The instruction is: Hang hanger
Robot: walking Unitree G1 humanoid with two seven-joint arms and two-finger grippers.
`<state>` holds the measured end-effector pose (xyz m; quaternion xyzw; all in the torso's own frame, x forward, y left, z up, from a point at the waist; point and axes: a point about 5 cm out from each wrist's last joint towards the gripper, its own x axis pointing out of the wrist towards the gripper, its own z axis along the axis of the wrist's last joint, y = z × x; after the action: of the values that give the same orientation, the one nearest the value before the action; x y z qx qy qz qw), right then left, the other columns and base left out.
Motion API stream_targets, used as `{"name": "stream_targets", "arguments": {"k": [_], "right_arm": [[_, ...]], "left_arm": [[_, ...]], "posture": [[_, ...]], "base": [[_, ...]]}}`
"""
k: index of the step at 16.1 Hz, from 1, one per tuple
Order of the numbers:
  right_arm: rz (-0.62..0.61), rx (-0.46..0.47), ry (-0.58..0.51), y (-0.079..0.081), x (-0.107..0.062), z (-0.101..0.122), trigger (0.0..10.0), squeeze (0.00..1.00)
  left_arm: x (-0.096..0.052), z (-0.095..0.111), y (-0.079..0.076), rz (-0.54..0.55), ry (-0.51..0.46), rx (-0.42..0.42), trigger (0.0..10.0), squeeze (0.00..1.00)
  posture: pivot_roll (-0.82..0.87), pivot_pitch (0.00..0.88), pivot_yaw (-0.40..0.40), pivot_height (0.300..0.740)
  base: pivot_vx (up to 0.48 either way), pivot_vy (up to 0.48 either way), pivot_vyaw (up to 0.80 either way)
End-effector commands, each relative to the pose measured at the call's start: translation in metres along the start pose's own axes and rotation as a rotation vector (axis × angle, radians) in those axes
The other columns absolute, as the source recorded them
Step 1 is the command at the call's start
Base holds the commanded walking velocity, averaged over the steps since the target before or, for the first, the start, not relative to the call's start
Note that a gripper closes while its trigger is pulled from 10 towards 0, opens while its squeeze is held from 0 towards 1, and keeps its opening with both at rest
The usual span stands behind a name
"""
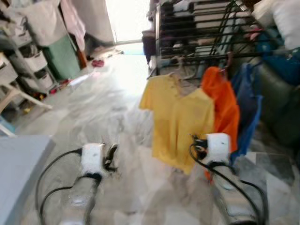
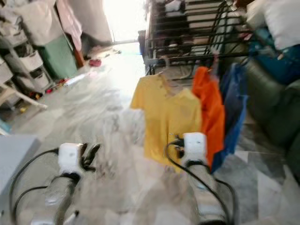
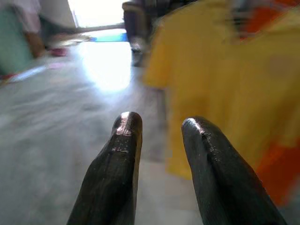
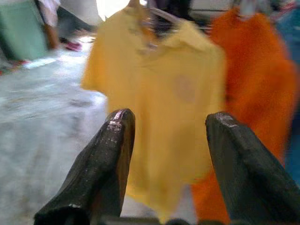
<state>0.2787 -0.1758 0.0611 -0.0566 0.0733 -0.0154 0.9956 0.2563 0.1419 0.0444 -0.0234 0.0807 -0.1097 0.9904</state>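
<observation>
Left eye view: yellow shirt [image 1: 180,123] hangs on its hanger [image 1: 177,71] from the drying rack [image 1: 197,29], long axis straight down, front turned toward me. Orange garment [image 1: 224,105] hangs just beside it on the right, touching; blue garment [image 1: 247,105] beyond that. My left claw [image 1: 110,157] is low over open marble floor [image 1: 93,112], well apart from the rack. My right arm's end sits before the shirt's lower hem; I cannot tell that claw's state here.

Right eye view: same layout, blurred. Shelving [image 2: 21,61] lines the far left edge.

Left wrist view: fingers [image 3: 119,159] slightly apart, empty.

Right wrist view: right claw [image 4: 166,126] spread wide, empty, pointing at the shirt, possibly near.
</observation>
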Motion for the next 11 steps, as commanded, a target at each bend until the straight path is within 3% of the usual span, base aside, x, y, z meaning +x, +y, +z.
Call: {"name": "stream_targets", "arguments": {"k": [1,11], "right_arm": [[0.008,0.022,-0.017,0.0078,0.0025,0.0054,10.0,0.0],[0.02,-0.002,-0.03,0.0106,0.0046,0.0075,10.0,0.0]], "left_arm": [[-0.002,0.001,0.0094,0.009,0.006,0.031,10.0,0.0],[-0.0014,0.0,0.007,-0.011,0.013,0.034,10.0,0.0]], "posture": [[-0.06,0.0,0.1,0.74],[-0.06,0.0,0.1,0.74]], "base": [[0.33,0.0,0.0],[0.354,0.0,0.0]]}}
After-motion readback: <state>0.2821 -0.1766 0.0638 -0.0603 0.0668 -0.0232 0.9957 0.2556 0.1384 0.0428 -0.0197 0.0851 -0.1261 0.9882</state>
